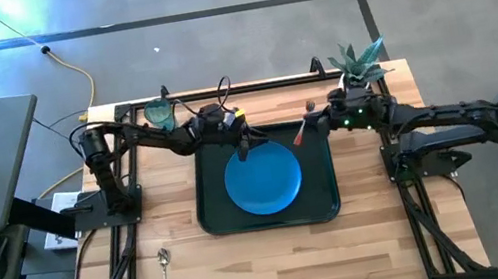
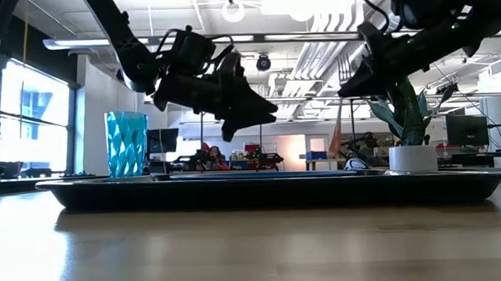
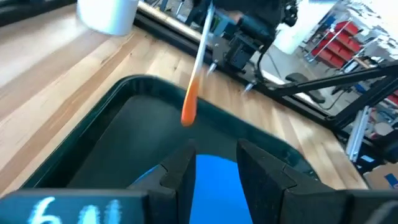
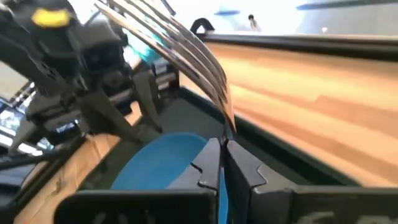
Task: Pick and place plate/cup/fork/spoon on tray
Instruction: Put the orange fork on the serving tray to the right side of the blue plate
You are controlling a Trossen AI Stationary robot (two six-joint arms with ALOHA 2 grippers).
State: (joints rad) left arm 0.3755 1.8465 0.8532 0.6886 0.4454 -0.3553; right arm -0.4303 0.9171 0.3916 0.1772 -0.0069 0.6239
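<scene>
The blue plate [image 1: 263,180] lies flat in the dark green tray [image 1: 324,200]. My left gripper [image 1: 248,146] hangs open and empty above the plate's far edge; the plate shows between its fingers in the left wrist view [image 3: 214,180]. My right gripper [image 1: 314,125] is shut on the fork [image 1: 302,127] above the tray's far right part. The teal cup [image 1: 160,114] stands upright on the table at the far left, beyond the tray. The spoon [image 1: 164,275] lies flat on the table near the front left. My right gripper pinches the fork's metal neck [image 4: 226,132] between its two fingers, just below the tines [image 4: 186,46], which stick out past the fingertips. The fork is lifted clear and tilted. Its orange handle [image 3: 189,106] hangs down over the tray's far edge.
A white pot with a spiky green plant [image 1: 358,65] stands at the table's far right, close behind my right arm. Bare wood lies in front of the tray and to its right. The tray's right part beside the plate is bare.
</scene>
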